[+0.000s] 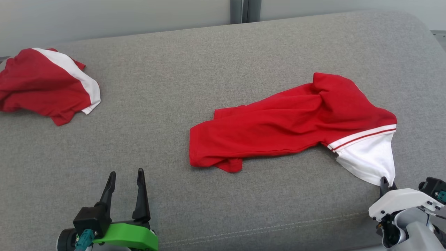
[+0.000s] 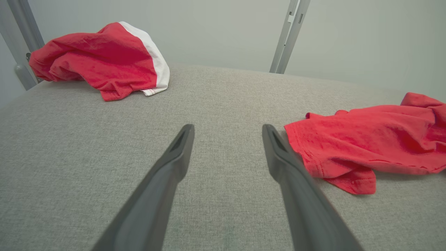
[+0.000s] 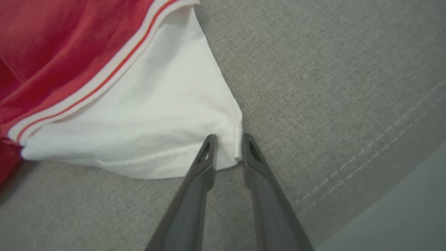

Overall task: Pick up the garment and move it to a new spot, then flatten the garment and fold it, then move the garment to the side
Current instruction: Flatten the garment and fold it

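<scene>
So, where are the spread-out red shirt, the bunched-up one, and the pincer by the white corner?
spread-out red shirt [image 1: 278, 125]: head view, middle of its red body.
bunched-up shirt [image 1: 38, 83]: head view, its red folds.
right pincer [image 3: 229, 139]: right wrist view, between its fingertips, at the white corner.

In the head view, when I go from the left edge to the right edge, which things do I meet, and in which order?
crumpled red-and-white cloth → left gripper → red garment → right gripper, at the white corner of the red garment
</scene>
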Robot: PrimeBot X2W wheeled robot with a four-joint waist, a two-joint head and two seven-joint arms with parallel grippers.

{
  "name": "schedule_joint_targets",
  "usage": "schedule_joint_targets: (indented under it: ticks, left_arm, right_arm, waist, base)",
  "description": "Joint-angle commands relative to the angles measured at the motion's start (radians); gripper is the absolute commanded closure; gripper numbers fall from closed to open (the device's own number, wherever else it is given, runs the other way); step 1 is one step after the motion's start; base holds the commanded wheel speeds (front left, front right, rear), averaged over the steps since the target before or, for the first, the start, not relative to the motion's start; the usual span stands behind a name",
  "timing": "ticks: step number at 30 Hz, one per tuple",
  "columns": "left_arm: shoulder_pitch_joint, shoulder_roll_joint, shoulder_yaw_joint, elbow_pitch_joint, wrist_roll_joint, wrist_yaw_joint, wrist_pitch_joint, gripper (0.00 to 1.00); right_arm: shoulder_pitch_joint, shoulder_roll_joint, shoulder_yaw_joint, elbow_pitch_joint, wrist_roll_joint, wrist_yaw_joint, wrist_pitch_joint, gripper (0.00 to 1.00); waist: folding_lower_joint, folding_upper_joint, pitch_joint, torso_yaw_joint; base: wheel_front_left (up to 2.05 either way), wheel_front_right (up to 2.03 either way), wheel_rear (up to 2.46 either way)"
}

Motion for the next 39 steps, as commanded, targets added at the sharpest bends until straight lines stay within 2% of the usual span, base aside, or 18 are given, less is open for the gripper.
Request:
schedule_joint_targets:
  ticks: [1,2,3,4,5,9,13,22,27,33,39]
  left_arm:
    - [-0.012,0.008,0.003,-0.001,-0.004,0.009,0.004,0.00]
    - [-0.012,0.009,0.002,-0.001,-0.005,0.010,0.004,0.00]
    - [-0.012,0.009,0.002,-0.001,-0.005,0.010,0.004,0.00]
    - [-0.012,0.010,0.001,-0.002,-0.005,0.011,0.003,0.00]
    - [-0.012,0.011,0.000,-0.002,-0.005,0.009,0.004,0.00]
    - [-0.009,0.014,0.001,-0.005,-0.009,0.013,0.004,0.00]
    - [-0.009,0.017,-0.003,-0.007,-0.013,0.014,0.009,0.00]
    - [-0.037,0.009,-0.043,0.010,-0.017,-0.007,0.041,0.00]
    - [-0.057,-0.001,-0.066,0.015,-0.027,-0.016,0.056,0.00]
    - [-0.060,-0.005,-0.078,0.018,-0.033,-0.014,0.052,0.00]
    - [-0.049,-0.008,-0.096,0.023,-0.039,-0.021,0.058,0.00]
  right_arm:
    - [-0.014,0.000,0.008,0.016,0.023,0.000,0.010,0.75]
    - [-0.018,-0.006,0.014,0.026,0.032,0.000,0.015,0.86]
    - [-0.018,-0.006,0.014,0.026,0.032,0.000,0.015,0.86]
    - [-0.022,-0.013,0.022,0.033,0.039,0.000,0.015,0.97]
    - [-0.026,-0.019,0.030,0.039,0.044,0.000,0.009,1.00]
    - [-0.042,-0.023,0.072,0.018,0.077,0.000,-0.017,1.00]
    - [-0.033,-0.026,0.147,-0.069,0.120,0.000,-0.046,1.00]
    - [0.049,-0.055,0.260,-0.408,0.230,0.000,-0.075,1.00]
    - [0.111,-0.065,0.244,-0.582,0.252,0.000,-0.064,1.00]
    - [0.210,-0.043,0.190,-0.767,0.268,0.000,-0.017,1.00]
    - [0.307,-0.009,0.112,-0.860,0.242,0.000,0.039,1.00]
  waist:
    - [0.0000,0.0000,-0.001,-0.001]
    - [0.0000,0.0000,-0.002,-0.001]
    - [0.0000,0.0000,-0.002,-0.001]
    - [0.0000,0.0000,-0.003,-0.001]
    - [0.0000,0.0000,-0.004,-0.002]
    - [0.0000,0.0000,-0.009,-0.006]
    - [0.0000,0.0000,-0.018,-0.017]
    - [0.0000,0.0000,-0.038,-0.044]
    - [0.0000,0.0000,-0.041,-0.054]
    - [0.0000,0.0000,-0.040,-0.064]
    - [0.0000,0.0000,-0.044,-0.074]
  base:
    - [0.00,0.00,0.00]
    - [0.00,0.00,0.00]
    - [0.00,0.00,0.00]
    - [0.00,0.00,0.00]
    - [0.00,0.00,0.00]
    - [0.00,0.00,0.00]
    - [0.00,0.00,0.00]
    - [0.00,0.00,0.00]
    - [0.00,0.00,0.00]
    - [0.00,0.00,0.00]
    - [0.00,0.00,0.00]
